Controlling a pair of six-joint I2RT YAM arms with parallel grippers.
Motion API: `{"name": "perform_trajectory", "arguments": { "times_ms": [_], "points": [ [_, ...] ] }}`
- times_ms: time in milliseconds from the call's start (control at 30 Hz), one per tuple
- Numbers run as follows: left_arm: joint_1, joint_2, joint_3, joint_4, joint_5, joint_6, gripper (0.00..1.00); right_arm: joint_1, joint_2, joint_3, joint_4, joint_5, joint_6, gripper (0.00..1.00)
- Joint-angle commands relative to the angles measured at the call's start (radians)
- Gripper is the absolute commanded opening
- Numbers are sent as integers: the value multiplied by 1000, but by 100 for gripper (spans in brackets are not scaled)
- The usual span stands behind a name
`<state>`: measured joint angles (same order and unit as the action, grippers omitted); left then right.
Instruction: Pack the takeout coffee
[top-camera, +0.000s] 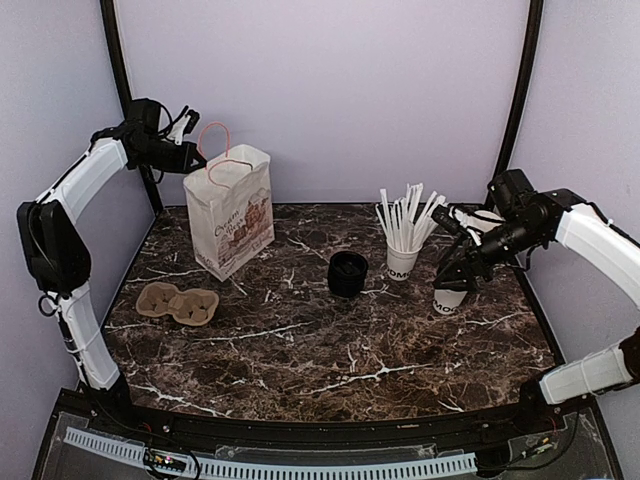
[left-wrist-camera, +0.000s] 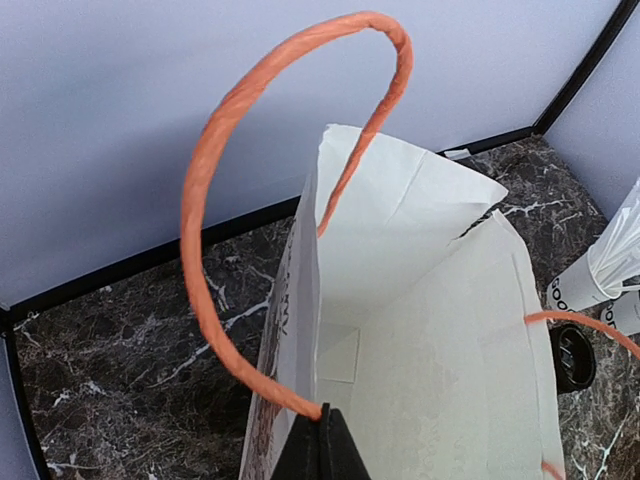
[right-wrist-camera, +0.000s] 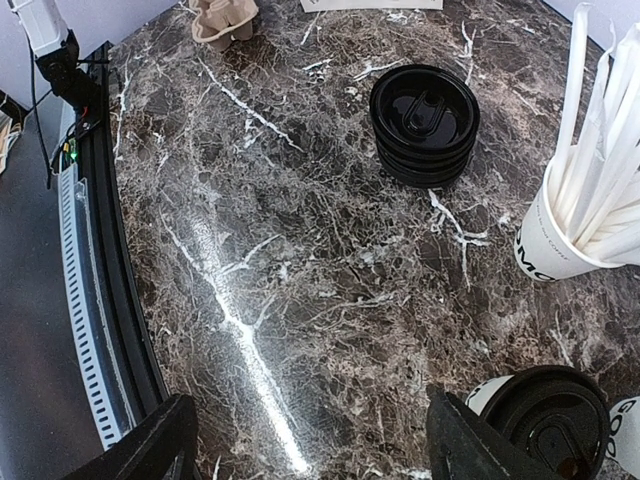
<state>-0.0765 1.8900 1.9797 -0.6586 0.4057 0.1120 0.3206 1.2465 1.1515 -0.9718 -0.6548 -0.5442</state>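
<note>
The takeout coffee (top-camera: 450, 298), a white paper cup with a black dome lid (right-wrist-camera: 548, 418), stands at the right of the table. My right gripper (top-camera: 461, 268) hovers just above it and hides the lid in the top view. In the right wrist view that gripper (right-wrist-camera: 315, 452) is open over bare marble, and the cup sits outside the jaws, just right of the right finger (right-wrist-camera: 468, 440). My left gripper (top-camera: 193, 155) is raised at the back left. It (left-wrist-camera: 323, 445) is shut on the near rim of the white paper bag (left-wrist-camera: 420, 330), where the orange handle (left-wrist-camera: 215, 150) is attached.
The bag (top-camera: 232, 215) stands open at the back left. A cardboard cup carrier (top-camera: 178, 302) lies in front of it. A stack of black lids (top-camera: 348, 273) and a cup of white sticks (top-camera: 402, 250) sit mid-table. Sleeved white cups (top-camera: 482, 220) lie behind the right gripper.
</note>
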Motion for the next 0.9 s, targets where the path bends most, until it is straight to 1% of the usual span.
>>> {"name": "perform_trajectory", "arguments": {
  "times_ms": [0,167,267,433,567,733,867],
  "points": [
    [-2,-171,-66,67,121,-13,0,3,8,17,25,-9,6,80],
    [-2,-317,-174,140,181,-47,0,3,9,23,27,3,7,79],
    [-2,-423,-266,180,196,-74,0,3,11,27,30,6,7,78],
    [-13,-576,-406,246,304,-131,0,3,21,36,30,0,10,78],
    [-53,-642,-447,222,383,-127,0,3,35,46,30,-2,14,77],
    [-151,-709,-488,182,499,-85,0,2,59,65,22,5,18,76],
    [-167,-745,-533,177,583,-106,0,-4,67,87,11,12,21,74]
  ]
}}
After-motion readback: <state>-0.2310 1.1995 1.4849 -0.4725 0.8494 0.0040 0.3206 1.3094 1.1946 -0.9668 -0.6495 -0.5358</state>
